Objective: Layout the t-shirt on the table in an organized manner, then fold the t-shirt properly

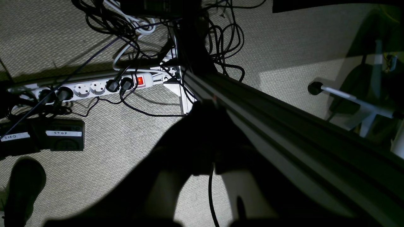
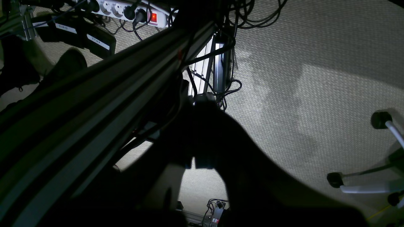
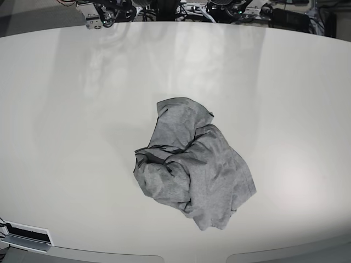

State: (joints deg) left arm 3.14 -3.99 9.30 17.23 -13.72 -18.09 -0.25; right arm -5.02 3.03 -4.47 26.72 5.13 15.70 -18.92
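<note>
The grey t-shirt lies in a crumpled heap on the glossy off-white table, a little right of the middle and toward the near edge. Its lettering is hidden in the folds. Both grippers show in the base view. In the left wrist view my left gripper is a dark silhouette over carpeted floor, fingers together and holding nothing. My right gripper looks the same in the right wrist view: shut, empty, hanging beside a metal rail, away from the shirt.
Below the arms are a white power strip, tangled black cables, a black box labelled STOP, a dark shoe and a chair leg with caster. A metal frame rail runs diagonally. Arm mounts sit at the table's far edge.
</note>
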